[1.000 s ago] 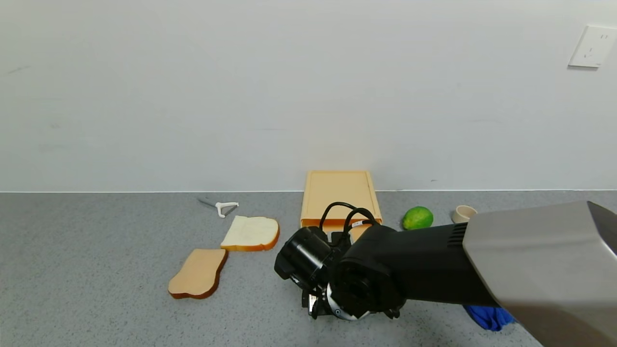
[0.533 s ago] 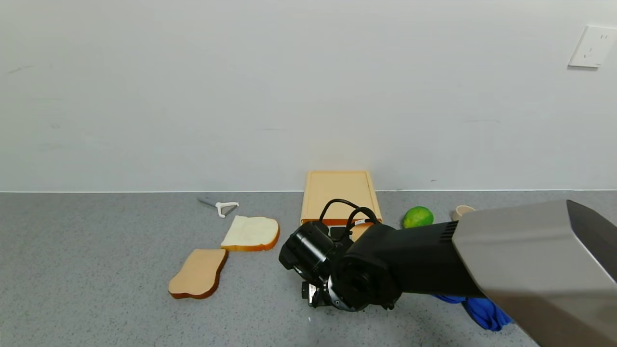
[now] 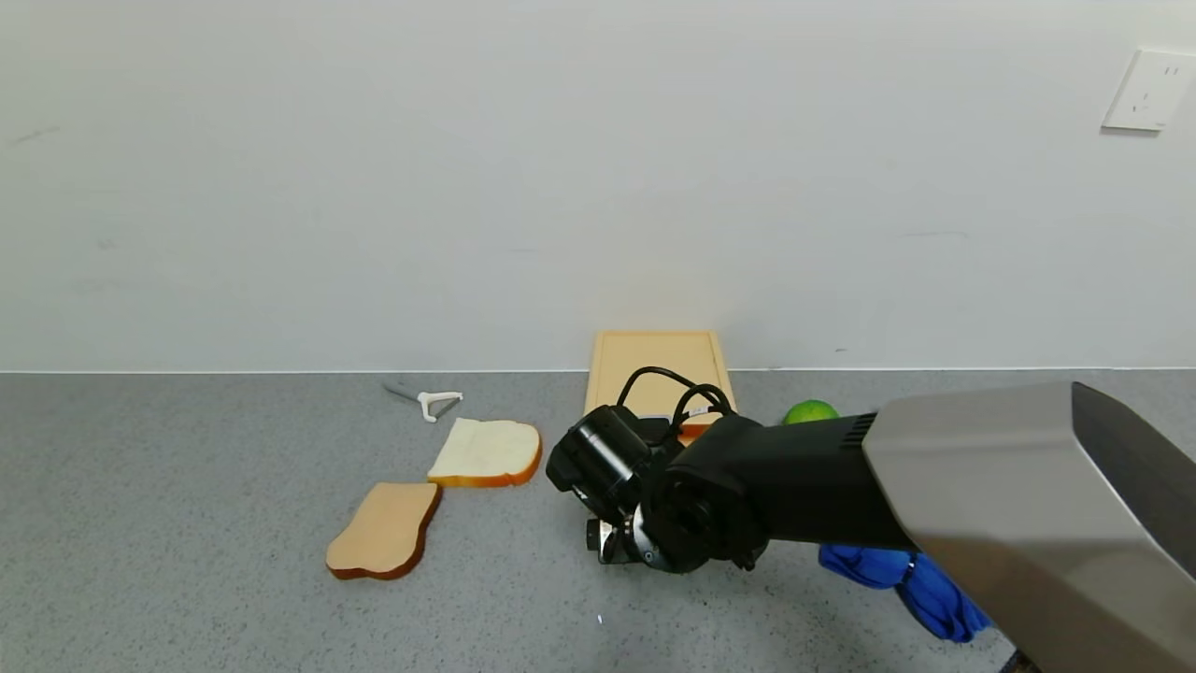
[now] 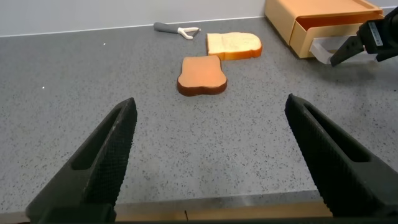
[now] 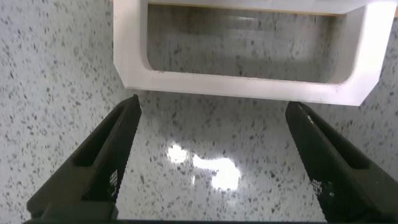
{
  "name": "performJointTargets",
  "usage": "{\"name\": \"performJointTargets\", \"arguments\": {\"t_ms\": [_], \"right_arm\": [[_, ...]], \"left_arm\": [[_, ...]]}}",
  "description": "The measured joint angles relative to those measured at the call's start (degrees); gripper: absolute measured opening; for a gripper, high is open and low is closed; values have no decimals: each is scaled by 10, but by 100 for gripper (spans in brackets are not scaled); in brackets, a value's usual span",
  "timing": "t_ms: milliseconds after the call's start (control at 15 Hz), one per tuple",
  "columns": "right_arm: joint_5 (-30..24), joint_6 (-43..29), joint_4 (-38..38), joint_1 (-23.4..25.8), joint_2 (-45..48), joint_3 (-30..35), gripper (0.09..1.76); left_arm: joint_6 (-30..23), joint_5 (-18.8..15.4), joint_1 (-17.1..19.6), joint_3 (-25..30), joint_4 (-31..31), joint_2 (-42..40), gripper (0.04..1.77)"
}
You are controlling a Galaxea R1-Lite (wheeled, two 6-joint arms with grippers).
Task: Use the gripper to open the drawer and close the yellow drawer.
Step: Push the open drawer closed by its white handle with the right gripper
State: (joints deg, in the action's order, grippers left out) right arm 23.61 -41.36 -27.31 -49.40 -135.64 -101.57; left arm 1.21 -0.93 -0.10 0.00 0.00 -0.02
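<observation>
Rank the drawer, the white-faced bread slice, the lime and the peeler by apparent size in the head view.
1. drawer, partly hidden by the right gripper
2. white-faced bread slice
3. peeler and lime: unsure, the lime is mostly hidden

You can't see the drawer (image 3: 654, 365) front in head view; right arm (image 3: 841, 486) hides it, plus most of the lime (image 3: 808, 409).

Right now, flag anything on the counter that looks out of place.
The drawer is slightly open, its white handle free just ahead of the right end effector's open fingers. Two bread slices lie bare on the counter.
</observation>
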Motion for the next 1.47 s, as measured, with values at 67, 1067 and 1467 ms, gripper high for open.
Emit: {"name": "performJointTargets", "arguments": {"t_ms": [67, 1067, 1467], "right_arm": [[0, 5, 0, 3, -5, -9, 171], [18, 62, 15, 37, -67, -112, 171], [17, 64, 18, 43, -68, -112, 171]], "left_arm": [[0, 0, 0, 0, 0, 0, 172], [0, 0, 0, 0, 0, 0, 172], [0, 0, 0, 0, 0, 0, 172]]}}
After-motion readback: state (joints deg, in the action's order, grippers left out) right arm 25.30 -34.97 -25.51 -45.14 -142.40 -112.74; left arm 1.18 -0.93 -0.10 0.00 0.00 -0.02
